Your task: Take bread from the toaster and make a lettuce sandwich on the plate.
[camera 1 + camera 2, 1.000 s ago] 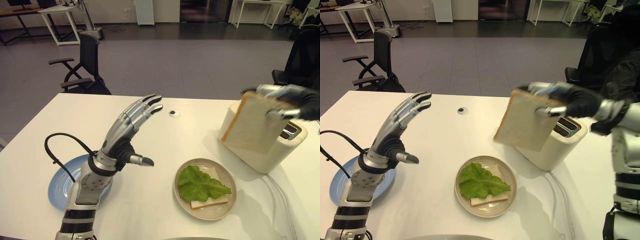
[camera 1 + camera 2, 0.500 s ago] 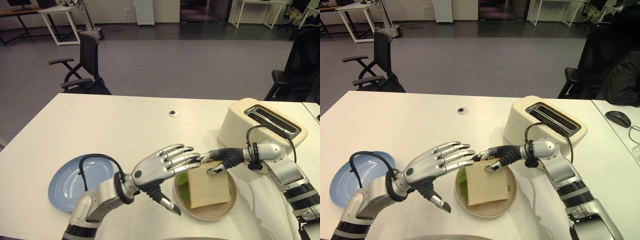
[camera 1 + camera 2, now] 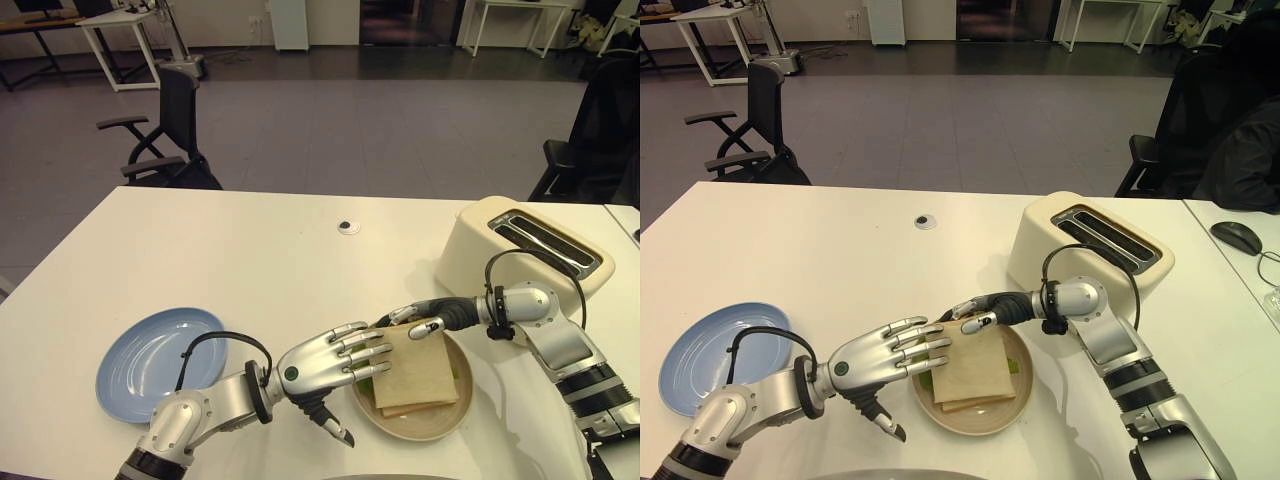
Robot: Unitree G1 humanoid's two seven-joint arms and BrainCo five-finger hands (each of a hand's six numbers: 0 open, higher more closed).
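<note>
A beige plate near the table's front holds a sandwich: a bottom slice, lettuce showing green at the edges, and a top bread slice lying flat. My right hand is at the slice's far left corner, its fingers open and resting on that corner. My left hand lies left of the plate, fingers spread and flat, with its fingertips resting on the slice's left edge. Behind the plate to the right stands the cream toaster, and its slots look empty.
A blue plate sits at the front left. A small round disc lies mid-table at the back. A dark mouse rests at the far right. The toaster's cable runs along the table's right.
The left hand dropped lower and its fingertips now rest on the slice's edge. The right hand brought the top slice down from near the toaster, and the slice settled flat on the lettuce.
</note>
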